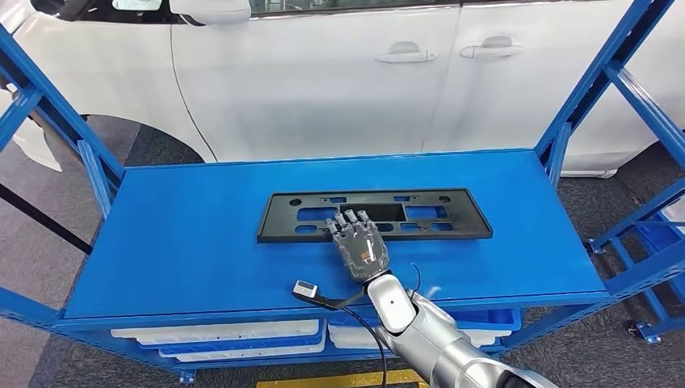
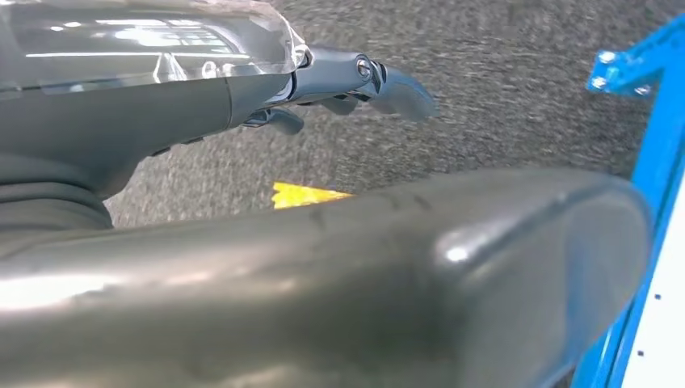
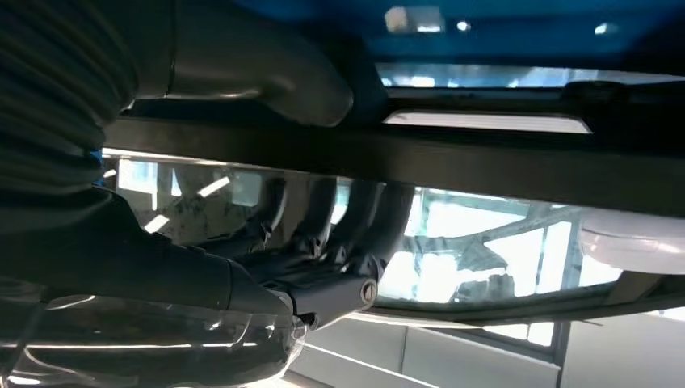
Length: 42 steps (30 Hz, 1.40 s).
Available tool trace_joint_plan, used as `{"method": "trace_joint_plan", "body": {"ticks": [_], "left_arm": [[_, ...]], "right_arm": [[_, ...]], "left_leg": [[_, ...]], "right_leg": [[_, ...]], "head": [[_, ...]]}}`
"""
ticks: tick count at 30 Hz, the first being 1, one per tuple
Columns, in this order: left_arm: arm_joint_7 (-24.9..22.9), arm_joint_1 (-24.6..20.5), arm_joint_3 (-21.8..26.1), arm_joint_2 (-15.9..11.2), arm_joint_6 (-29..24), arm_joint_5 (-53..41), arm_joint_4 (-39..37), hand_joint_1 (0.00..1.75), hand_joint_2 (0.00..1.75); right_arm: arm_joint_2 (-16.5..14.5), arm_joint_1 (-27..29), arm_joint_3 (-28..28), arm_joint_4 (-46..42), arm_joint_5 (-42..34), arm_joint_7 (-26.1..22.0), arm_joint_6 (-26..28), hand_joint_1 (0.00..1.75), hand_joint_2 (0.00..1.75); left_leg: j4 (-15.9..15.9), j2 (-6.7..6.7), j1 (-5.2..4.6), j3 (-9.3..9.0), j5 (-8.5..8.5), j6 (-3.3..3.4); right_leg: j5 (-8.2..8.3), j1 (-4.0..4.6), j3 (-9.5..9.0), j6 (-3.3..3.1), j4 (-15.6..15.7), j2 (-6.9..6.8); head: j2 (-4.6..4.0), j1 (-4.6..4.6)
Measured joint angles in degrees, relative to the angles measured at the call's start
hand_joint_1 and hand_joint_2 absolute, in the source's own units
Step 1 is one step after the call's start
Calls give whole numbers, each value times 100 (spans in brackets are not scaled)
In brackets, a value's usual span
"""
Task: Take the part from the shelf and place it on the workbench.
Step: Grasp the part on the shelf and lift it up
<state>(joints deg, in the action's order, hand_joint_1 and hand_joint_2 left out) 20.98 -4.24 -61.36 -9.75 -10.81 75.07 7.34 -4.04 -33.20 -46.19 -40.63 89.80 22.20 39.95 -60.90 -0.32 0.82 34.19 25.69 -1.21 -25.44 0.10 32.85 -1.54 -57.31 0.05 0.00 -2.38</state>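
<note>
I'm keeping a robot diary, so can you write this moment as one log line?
right hand: fingers on black part's near edge | part: held above blue shelf | left hand: hanging over floor, holding nothing

Head view bright, even, sharp; wrist views dim, blurred (close surfaces defocused).

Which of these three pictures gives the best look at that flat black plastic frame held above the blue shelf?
The head view: it shows the whole black plate frame held above the blue shelf top, with the right hand on its near edge. The right wrist view catches just a dark bar of its edge, seen close up. The left wrist view looks down at the floor instead.
</note>
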Motion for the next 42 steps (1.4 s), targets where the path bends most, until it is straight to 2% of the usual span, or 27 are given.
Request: {"method": "trace_joint_plan", "body": {"ticks": [2, 4, 6, 7, 9, 10, 11, 12, 15, 16, 17, 20, 21, 22, 24, 25, 26, 27, 28, 30, 32, 35, 36, 38, 40, 41, 42], "left_arm": [[-1, -12, -17, -17, 1, -4, 0, 0, 0], [-3, -11, -36, -25, 1, -1, 0, 0, 0], [-3, -19, -49, -28, 1, 3, 0, 0, 0], [-3, -27, -56, -28, 1, 5, 0, 0, 0], [-3, -32, -73, -31, 1, 5, 0, 0, 0], [-4, -30, -81, -31, 1, 5, 0, 0, 0], [-4, -28, -87, -31, 1, 5, 0, 0, 0], [-4, -28, -91, -30, 1, 5, 0, 0, 0], [-4, -32, -102, -28, 3, 5, 0, 0, 0], [-4, -34, -107, -29, 3, 5, 0, 0, 0], [-5, -35, -112, -29, 3, 5, 0, 0, 0], [-14, -36, -120, -32, -1, 5, 0, 0, 0], [-15, -36, -121, -32, -3, 3, 0, 0, 0], [-15, -35, -122, -32, -5, 0, 0, 0, 0], [-15, -32, -123, -33, -8, -5, 0, 0, 0], [-15, -25, -123, -33, -9, -5, 0, 0, 0], [-8, -17, -123, -32, -7, -5, 0, 0, 0], [11, -9, -124, -29, 0, -5, 0, 0, 44], [51, -7, -126, -28, 10, -5, 0, 0, 87], [239, -15, -135, -32, 45, -5, 0, 0, 175], [546, -27, -155, -35, 81, -6, 0, 0, 175], [876, -31, -175, -35, 88, -5, 0, 0, 175], [925, -32, -176, -35, 76, -5, 0, 0, 175], [1014, -32, -175, -36, 33, -4, 0, 0, 175], [1098, -27, -174, -37, -52, 1, -1, 0, 175], [1115, -23, -174, -37, -109, 3, -2, 0, 175], [1111, -17, -174, -37, -159, 3, -2, 0, 175]], "right_arm": [[0, -47, -3, 55, 1, 13, 10, 175, 175], [1, -101, -3, 86, 1, 18, 25, 175, 175], [2, -155, -3, 114, 1, 18, 31, 175, 175], [2, -175, -3, 130, 1, 18, 33, 175, 175], [2, -190, -6, 162, 4, 18, 33, 175, 175], [2, -190, -10, 177, 9, 18, 33, 175, 175], [2, -192, -14, 191, 14, 18, 33, 175, 175], [2, -198, -19, 200, 18, 18, 33, 175, 175], [2, -240, -49, 217, 25, 38, 34, 175, 175], [1, -253, -74, 220, 27, 60, 34, 175, 175], [-1, -259, -104, 222, 31, 85, 35, 175, 175], [-11, -274, -185, 225, 38, 122, 37, 175, 175], [-19, -287, -199, 229, 38, 120, 38, 175, 175], [-30, -299, -213, 237, 38, 114, 39, 175, 175], [-48, -310, -248, 267, 38, 96, 40, 175, 175], [-52, -308, -265, 287, 38, 87, 40, 175, 175], [-54, -307, -278, 305, 38, 80, 40, 175, 175], [-56, -308, -283, 320, 38, 76, 40, 175, 175], [-58, -311, -284, 329, 38, 72, 40, 175, 175], [-60, -317, -278, 335, 38, 59, 40, 175, 175], [-52, -318, -254, 331, 38, 21, 40, 175, 175], [-38, -314, -157, 293, 38, -126, 42, 175, 175], [-33, -309, -101, 258, 37, -203, 44, 175, 175], [-26, -256, 55, 98, 15, -457, 48, 175, 175], [-26, -109, 316, -199, -120, -942, 48, 175, 175], [-34, -3, 487, -387, -241, -1274, 48, 175, 175], [-53, 109, 681, -602, -405, -1663, 47, 175, 175]], "left_leg": [[337, -4, -22, -134, -63, 55], [363, -1, -22, -141, -62, 113], [394, 7, 3, -164, -80, 183], [408, 11, 16, -173, -88, 212], [408, 12, 10, -173, -84, 240], [406, 12, 8, -176, -82, 243], [405, 11, 7, -181, -79, 243], [403, 8, 7, -191, -75, 239], [393, -4, -3, -229, -48, 199], [386, -6, -13, -231, -38, 175], [382, -7, -22, -229, -31, 148], [366, -7, -14, -229, -7, 49], [265, -5, -6, -190, 68, 21], [52, -3, 1, -99, 203, -2], [-685, 0, 15, 239, 582, -44], [-1044, 1, 22, 409, 716, -65], [-1244, 1, 30, 506, 750, -82], [-1232, 2, 38, 503, 676, -93], [-967, 3, 48, 377, 496, -98], [-145, 6, 58, -17, 140, -83], [307, 0, 42, -228, 19, -16], [336, -1, 29, -224, -4, 103], [348, 4, 36, -223, -23, 143], [368, 18, 49, -207, -56, 205], [365, 18, 43, -173, -65, 228], [362, 14, 41, -162, -68, 231], [358, 7, 41, -157, -67, 229]], "right_leg": [[0, 19, 30, 49, -14, 7], [-3, 21, 40, 112, -18, 15], [-140, 12, 102, 181, -199, 17], [-297, 6, 218, 212, -465, 16], [-667, -14, 598, 251, -1257, 15], [-770, -25, 770, 263, -1594, 14], [-764, -35, 854, 269, -1740, 13], [-646, -43, 823, 268, -1655, 12], [-71, -35, 262, 213, -480, 0], [22, -26, 125, 187, -186, -2], [42, -14, 67, 161, -52, -2], [56, -3, 50, 67, 6, -6], [72, -12, 36, 28, 34, -13], [87, -28, 24, -2, 60, -21], [94, -35, 25, -29, 71, -29], [93, -33, 30, -31, 66, -28], [91, -32, 32, -31, 61, -27], [88, -32, 32, -28, 51, -24], [81, -36, 30, -18, 37, -18], [57, -29, 33, 21, -7, -3], [48, -10, 50, 79, -40, 18], [59, -16, 67, 169, -50, 33], [6, -24, 95, 197, -115, 31], [-314, -39, 325, 242, -620, 23], [-702, -45, 708, 264, -1431, 21], [-774, -47, 836, 268, -1697, 20], [-742, -49, 870, 266, -1769, 20]], "head": [[0, 0], [0, 0], [0, 1], [0, 1], [0, 0], [0, 0], [0, 0], [0, 0], [0, 1], [0, 1], [0, 1], [0, 0], [0, 0], [0, 0], [0, 0], [0, 0], [0, 0], [0, 0], [0, 0], [0, 0], [0, 0], [0, 0], [0, 0], [0, 0], [0, 0], [0, 0], [0, 0]]}}
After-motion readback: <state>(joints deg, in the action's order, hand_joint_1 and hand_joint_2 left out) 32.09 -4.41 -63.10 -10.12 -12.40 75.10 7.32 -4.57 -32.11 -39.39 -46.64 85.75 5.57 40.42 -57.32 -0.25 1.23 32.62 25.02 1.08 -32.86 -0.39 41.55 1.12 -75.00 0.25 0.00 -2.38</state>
